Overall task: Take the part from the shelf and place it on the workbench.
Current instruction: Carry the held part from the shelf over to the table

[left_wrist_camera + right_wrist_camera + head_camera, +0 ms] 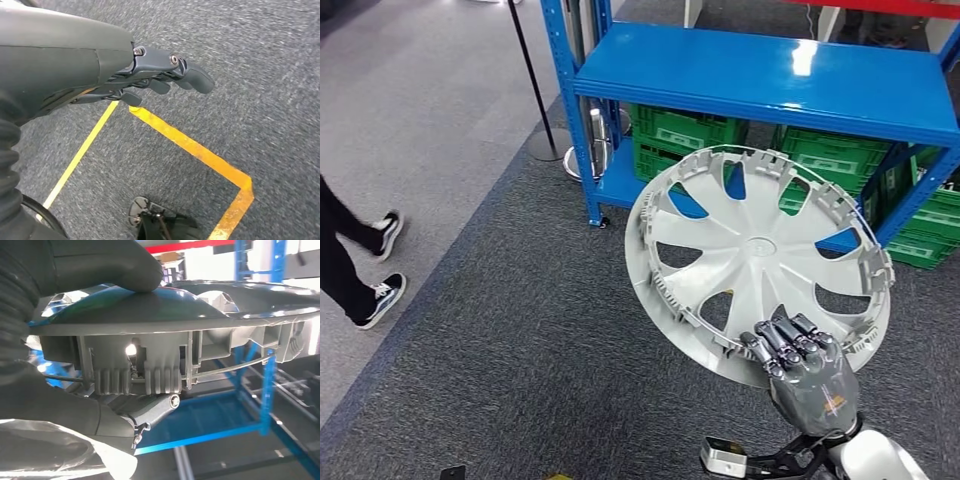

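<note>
A large silver wheel cover hangs in the air in front of the blue shelf, inner side up. My right hand grips its near rim, fingers curled over the edge. In the right wrist view the cover's rim is pinched between the thick thumb on one face and the fingers on the other. My left hand hangs over the grey carpet with its fingers loosely apart and nothing in it.
Green crates fill the shelf's lower level. A person's legs and sneakers stand at the left on the lighter floor. A black stanchion pole rises left of the shelf. Yellow floor tape marks the carpet below my left hand.
</note>
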Available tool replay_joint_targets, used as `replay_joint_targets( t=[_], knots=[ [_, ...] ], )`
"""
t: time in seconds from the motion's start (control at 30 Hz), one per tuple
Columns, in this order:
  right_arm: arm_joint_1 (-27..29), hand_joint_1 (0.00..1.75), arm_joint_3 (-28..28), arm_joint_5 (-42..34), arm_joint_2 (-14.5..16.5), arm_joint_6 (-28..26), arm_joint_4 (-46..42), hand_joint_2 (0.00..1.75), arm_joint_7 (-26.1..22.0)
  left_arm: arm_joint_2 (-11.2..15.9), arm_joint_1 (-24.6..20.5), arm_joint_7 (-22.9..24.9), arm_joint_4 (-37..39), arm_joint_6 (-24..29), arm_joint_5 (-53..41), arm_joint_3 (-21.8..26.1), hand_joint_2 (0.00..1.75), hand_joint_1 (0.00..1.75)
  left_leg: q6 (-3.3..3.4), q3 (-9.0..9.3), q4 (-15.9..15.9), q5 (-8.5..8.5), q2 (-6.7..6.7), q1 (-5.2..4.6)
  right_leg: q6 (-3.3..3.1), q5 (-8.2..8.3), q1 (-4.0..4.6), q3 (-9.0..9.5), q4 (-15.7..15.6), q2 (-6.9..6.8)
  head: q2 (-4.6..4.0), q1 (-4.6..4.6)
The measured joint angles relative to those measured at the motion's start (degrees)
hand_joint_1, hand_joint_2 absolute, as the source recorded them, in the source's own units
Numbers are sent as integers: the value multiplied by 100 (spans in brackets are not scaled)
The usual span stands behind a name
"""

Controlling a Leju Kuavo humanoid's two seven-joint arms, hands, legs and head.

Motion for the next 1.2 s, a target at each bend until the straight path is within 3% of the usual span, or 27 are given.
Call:
replay_joint_targets(
  t=[0.07,0.13,0.17,0.23,0.3,0.33,0.37,0.4,0.43,0.5,0.57,0.6,0.67,0.73,0.8,0.87,0.9,0.93,1.0,1.07,1.13,1.17,1.2],
  knots=[
    [-14,175,2,8,1,-8,1,175,-4,-1,-18,40,-2,25,-22,5,175,0,63,140,-352,49,176,-59,51,4,31,-4,1,-112,0,5],
    [-40,175,11,11,4,-14,2,175,-13,-1,-11,75,-3,42,-41,27,175,0,143,98,-383,62,84,-83,116,14,40,8,-20,-231,0,8],
    [-53,175,18,12,10,-15,3,175,-18,-7,3,81,-5,46,-47,41,175,0,188,94,-407,86,22,-78,144,-21,30,2,-7,-216,0,11],
    [-54,175,32,10,22,-26,7,175,-21,-12,13,85,-12,59,-57,67,175,0,285,86,-456,143,-108,-59,172,-263,10,-134,300,36,1,36],
    [-38,175,46,10,26,-43,16,175,-20,-15,4,88,-21,68,-67,84,175,0,341,55,-460,178,-251,-61,159,-659,9,-481,1063,362,1,69],
    [-29,175,52,10,26,-48,22,175,-20,-19,2,88,-24,69,-71,89,175,0,355,41,-457,188,-328,-73,154,-788,16,-645,1418,435,0,80],
    [-23,175,58,10,26,-51,30,175,-20,-25,5,88,-25,69,-72,92,175,0,362,32,-451,196,-410,-84,146,-815,27,-738,1614,469,0,80],
    [-19,175,62,10,27,-51,36,175,-20,-30,11,88,-25,69,-72,94,175,0,363,28,-442,202,-495,-91,134,-720,37,-721,1577,486,0,79],
    [-16,175,63,9,27,-52,41,175,-20,-33,15,88,-25,69,-72,96,175,0,361,28,-427,205,-579,-93,118,-529,42,-590,1308,512,0,79],
    [-13,175,64,9,27,-56,47,175,-18,-40,11,84,-27,69,-75,97,175,0,340,4,-372,202,-740,-100,87,-174,27,-218,527,737,0,79],
    [-8,175,67,9,27,-78,50,175,-9,-52,-1,69,-35,70,-84,98,175,0,292,-71,-315,216,-881,-97,74,-90,8,-7,102,930,0,75],
    [-6,175,71,10,27,-87,50,175,-6,-58,1,55,-38,71,-88,101,175,0,256,-111,-301,236,-946,-90,67,-105,13,14,71,927,1,72],
    [-10,175,86,11,31,-97,52,175,-10,-61,19,16,-42,73,-91,119,175,0,190,-162,-284,257,-1015,-71,24,-79,17,29,49,792,1,73],
    [-12,175,101,12,38,-97,54,175,-16,-65,23,-15,-44,74,-94,140,175,0,117,-270,-40,92,-776,-78,-27,-52,-3,49,18,633,0,38],
    [-10,175,111,13,43,-97,55,175,-19,-68,8,-21,-45,56,-97,158,175,0,43,-552,616,-265,-436,-58,-45,-48,-6,57,8,466,0,3],
    [-13,175,127,14,47,-96,62,175,-29,-59,3,-16,-45,24,-100,183,175,0,3,-795,1198,-476,-329,-16,-43,-53,-3,55,9,294,0,2],
    [-16,175,136,14,53,-93,66,175,-34,-50,8,-9,-45,10,-102,198,175,0,-5,-791,1220,-430,-313,-1,-41,-57,-4,56,9,215,0,1],
    [-19,175,145,14,62,-91,69,175,-41,-37,14,1,-45,-3,-108,213,175,0,-4,-679,1017,-288,-291,8,-35,-63,-5,60,9,140,0,2],
    [-28,175,162,13,86,-87,70,175,-56,-3,17,41,-45,-25,-139,234,175,0,25,-282,244,46,-105,-18,-9,-80,3,76,8,6,0,2],
    [-39,175,176,12,104,-88,71,175,-74,34,14,76,-46,-41,-184,241,175,0,96,-54,-255,170,62,-72,43,-98,29,84,5,-106,0,8],
    [-55,175,191,11,112,-91,78,175,-81,76,31,97,-47,-40,-206,258,175,0,175,-65,-316,160,6,-104,113,-106,44,104,-16,-213,0,11],
    [-62,175,198,10,113,-95,83,175,-81,96,46,108,-47,-34,-213,271,175,0,214,-57,-343,175,-57,-96,149,-127,35,112,-17,-215,1,13],
    [-58,175,208,10,114,-103,89,175,-87,109,55,116,-47,-25,-225,285,175,0,260,-43,-375,193,-118,-87,172,-189,24,96,37,-127,1,18]
  ],
)
